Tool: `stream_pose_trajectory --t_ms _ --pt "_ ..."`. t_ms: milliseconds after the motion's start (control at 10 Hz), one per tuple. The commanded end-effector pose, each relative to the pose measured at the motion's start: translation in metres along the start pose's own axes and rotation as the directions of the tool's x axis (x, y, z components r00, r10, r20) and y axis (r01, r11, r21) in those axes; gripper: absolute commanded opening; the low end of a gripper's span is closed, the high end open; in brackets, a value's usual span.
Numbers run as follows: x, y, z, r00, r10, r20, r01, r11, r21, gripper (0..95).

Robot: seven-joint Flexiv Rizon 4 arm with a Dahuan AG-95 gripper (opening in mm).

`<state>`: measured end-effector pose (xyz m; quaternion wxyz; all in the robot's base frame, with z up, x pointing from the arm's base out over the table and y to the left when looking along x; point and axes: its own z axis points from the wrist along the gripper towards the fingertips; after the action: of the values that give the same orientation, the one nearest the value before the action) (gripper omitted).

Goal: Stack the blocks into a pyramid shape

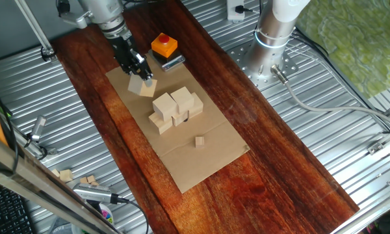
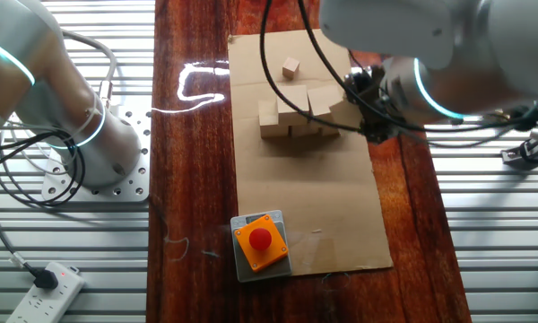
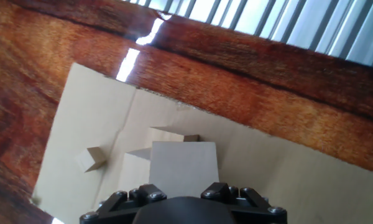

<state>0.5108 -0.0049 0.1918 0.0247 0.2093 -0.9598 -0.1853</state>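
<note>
Gripper point(image 1: 140, 73) pinching one block point(image 1: 143, 86), held tilted above cardboard sheet point(image 1: 208, 159); partial pyramid point(image 1: 175, 109) sits just beside, away from orange box point(image 1: 164, 45).

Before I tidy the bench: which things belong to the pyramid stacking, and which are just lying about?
Part of the job:
- stacked blocks
- block held in the end effector
- cardboard sheet under them

Lying about:
- tiny cube
- orange button box
- wood scraps off the board
- power strip
</note>
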Motion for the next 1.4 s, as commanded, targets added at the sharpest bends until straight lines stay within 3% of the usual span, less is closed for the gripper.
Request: stream_pose_trajectory --t_ms 100,400,800,1400 --pt "0.0013 0.0015 -0.0013 1.000 0.007 0.003 -0.007 1.000 0.003 0.0" --pt "0.0011 0.0014 -0.0013 1.000 0.005 0.000 -0.005 1.000 0.008 0.0" --pt "0.0011 0.0014 -0.0013 1.000 -0.021 -0.023 0.023 0.997 0.072 0.0" --pt "0.0011 0.0014 -0.0013 0.999 -0.030 -0.033 0.033 0.995 0.091 0.0"
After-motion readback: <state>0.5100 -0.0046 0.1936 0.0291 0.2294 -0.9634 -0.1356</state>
